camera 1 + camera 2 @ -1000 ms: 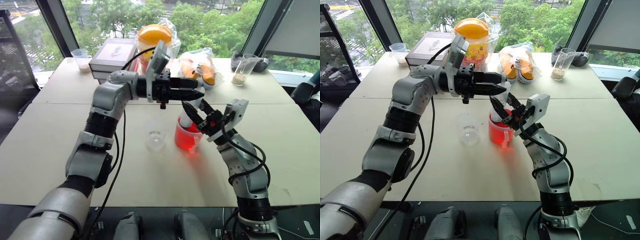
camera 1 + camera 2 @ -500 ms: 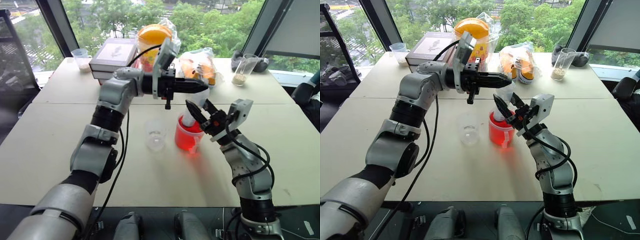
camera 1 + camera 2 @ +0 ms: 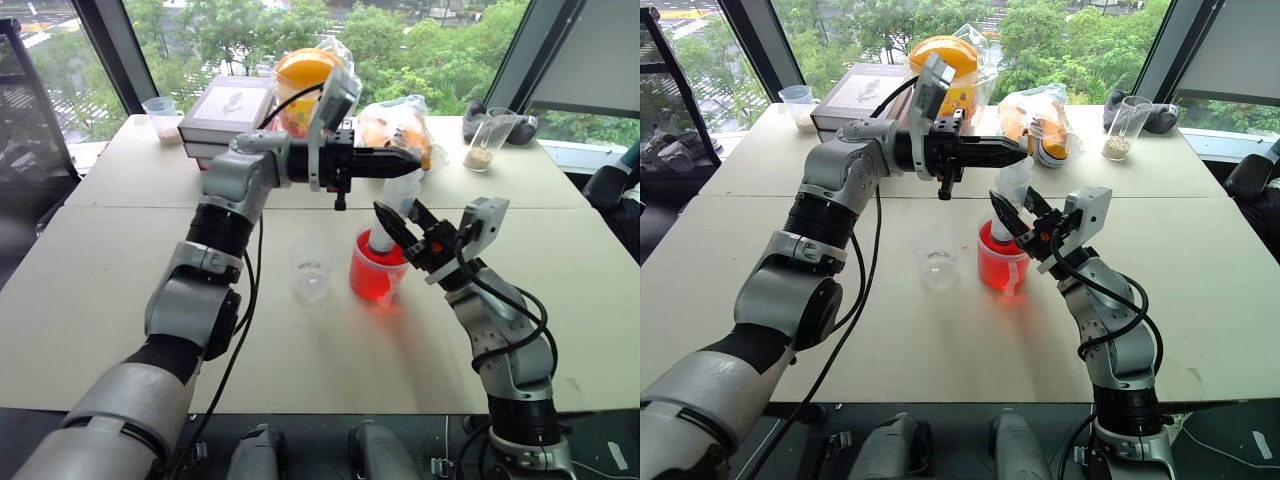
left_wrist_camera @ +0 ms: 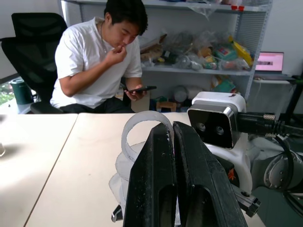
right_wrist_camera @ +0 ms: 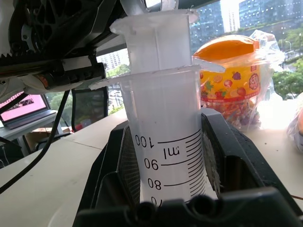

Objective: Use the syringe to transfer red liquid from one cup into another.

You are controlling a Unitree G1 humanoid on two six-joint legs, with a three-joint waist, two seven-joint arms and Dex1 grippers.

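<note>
Drawing step, judged. At frame centre the syringe stands upright with its lower end in the handled cup, which holds red liquid. The right gripper clamps the barrel near its top marks; the left gripper, level above, has its jaws closed on the plunger head. Next the plunger must be pulled straight up while the barrel stays fixed. Just left, the small cup looks empty.

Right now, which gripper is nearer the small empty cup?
Right. The right gripper grips the syringe in the red cup beside the small cup; the left gripper is higher, at the plunger.
</note>
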